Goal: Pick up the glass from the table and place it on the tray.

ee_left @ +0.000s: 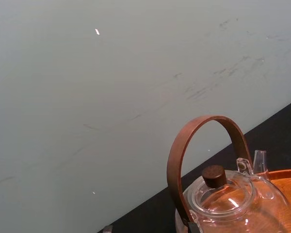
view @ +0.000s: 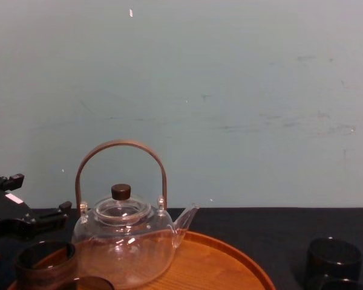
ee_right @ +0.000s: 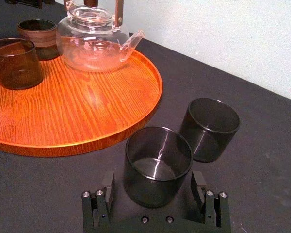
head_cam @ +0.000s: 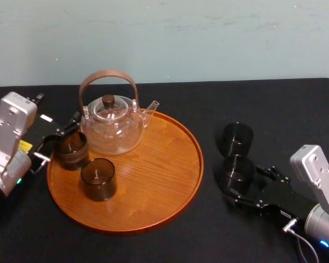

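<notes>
**Right jaws straddle a dark glass on the table, beside the tray**

The right gripper [ee_right: 153,178] lies low over the black table [head_cam: 285,109], to the right of the large round orange-brown wooden tray [head_cam: 170,181]. Its jaws are spread, one on either side of a short, dark, smoky cylindrical glass [ee_right: 158,167]. This near dark glass stands upright on the table between them, close to the tray's rim but off the tray. The jaws sit close to its wall, and I cannot tell whether they touch it. A second dark glass [ee_right: 209,128] of the same kind stands just behind it, farther from the robot. The two are nearly touching.

On the tray, a clear glass teapot [head_cam: 112,129] with an arched brown handle and a dark knob on its lid sits in the far left part, its spout pointing right. Two brown-tinted glasses stand upright in front of it. The left brown glass [head_cam: 70,150] is by the tray's left rim, and the front brown glass [head_cam: 98,179] is just beside it, nearer the robot.

The left gripper [head_cam: 59,138] is at the tray's left edge with its jaws spread just above the left brown glass — whether they touch it I cannot tell. In the chest view its black parts sit above and to the left of that glass's rim. A pale wall [view: 230,90] stands behind the table.
</notes>
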{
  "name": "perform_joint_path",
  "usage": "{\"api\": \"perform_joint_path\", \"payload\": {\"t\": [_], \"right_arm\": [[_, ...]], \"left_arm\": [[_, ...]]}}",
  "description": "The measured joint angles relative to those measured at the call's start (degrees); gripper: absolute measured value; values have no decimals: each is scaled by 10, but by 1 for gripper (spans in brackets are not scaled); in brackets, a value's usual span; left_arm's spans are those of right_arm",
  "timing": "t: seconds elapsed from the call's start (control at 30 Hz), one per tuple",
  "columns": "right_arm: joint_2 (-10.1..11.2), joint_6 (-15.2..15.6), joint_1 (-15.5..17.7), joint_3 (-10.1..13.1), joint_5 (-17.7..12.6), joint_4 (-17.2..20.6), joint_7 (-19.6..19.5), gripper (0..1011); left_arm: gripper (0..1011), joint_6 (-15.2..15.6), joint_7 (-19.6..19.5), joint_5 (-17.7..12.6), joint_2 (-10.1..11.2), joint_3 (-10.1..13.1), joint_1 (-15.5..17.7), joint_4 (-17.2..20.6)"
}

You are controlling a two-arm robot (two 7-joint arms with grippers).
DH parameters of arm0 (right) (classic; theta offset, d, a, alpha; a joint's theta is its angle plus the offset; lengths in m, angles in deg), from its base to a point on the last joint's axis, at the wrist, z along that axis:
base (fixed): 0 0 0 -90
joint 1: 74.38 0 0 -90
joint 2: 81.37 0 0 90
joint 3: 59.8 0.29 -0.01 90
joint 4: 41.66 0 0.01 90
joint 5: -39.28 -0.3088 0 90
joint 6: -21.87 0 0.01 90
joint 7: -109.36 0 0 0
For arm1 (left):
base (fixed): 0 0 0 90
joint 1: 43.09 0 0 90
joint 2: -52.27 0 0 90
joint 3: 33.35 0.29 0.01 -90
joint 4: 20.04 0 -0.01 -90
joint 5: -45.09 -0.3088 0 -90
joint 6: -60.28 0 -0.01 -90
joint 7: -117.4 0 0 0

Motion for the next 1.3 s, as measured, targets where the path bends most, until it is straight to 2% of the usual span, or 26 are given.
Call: {"api": "perform_joint_path", "payload": {"t": [0.3, 0.47, 1.07, 1.3], "right_arm": [[-11, 30, -21, 7, -4, -9, 21, 1002], [-22, 41, -37, 8, 4, -21, 30, 1002], [-54, 52, -74, 1, 17, -63, 55, 1002], [-60, 51, -81, -3, 20, -71, 58, 1002]], "left_arm": [[1001, 0, 0, 0, 0, 0, 0, 0], [1001, 0, 0, 0, 0, 0, 0, 0], [1002, 0, 0, 0, 0, 0, 0, 0], [1001, 0, 0, 0, 0, 0, 0, 0]]}}
